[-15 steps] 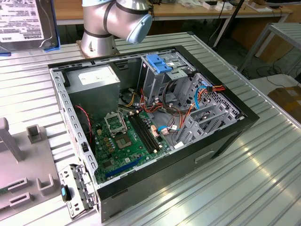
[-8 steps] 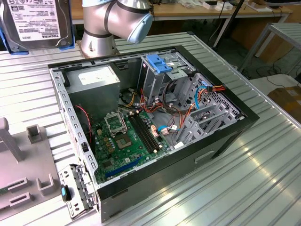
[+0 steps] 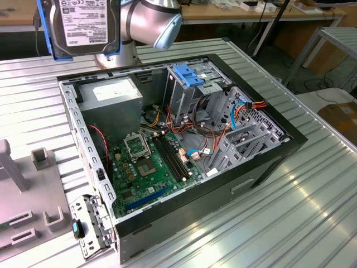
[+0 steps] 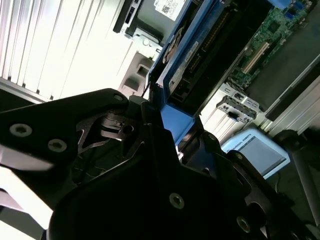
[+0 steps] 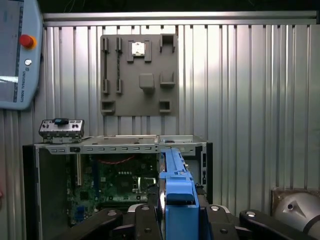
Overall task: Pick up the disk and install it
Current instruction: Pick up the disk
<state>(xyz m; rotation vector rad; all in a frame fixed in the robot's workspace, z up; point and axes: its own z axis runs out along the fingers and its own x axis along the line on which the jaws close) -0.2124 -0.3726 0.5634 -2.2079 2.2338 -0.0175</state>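
Observation:
The disk, a grey hard drive with its labelled face showing and a blue carrier rail round it, hangs in the air above the far left corner of the open computer case in the exterior view. In the first wrist view the disk stands edge-on, and my gripper is shut on its blue rail, with black fingers on either side. The second wrist view shows the disk reaching out from the gripper over the case.
Inside the case lie a green motherboard, a grey power supply, a tall grey drive cage with a blue latch and loose cables. A grey fixture plate sits at the exterior view's left on the ribbed metal table.

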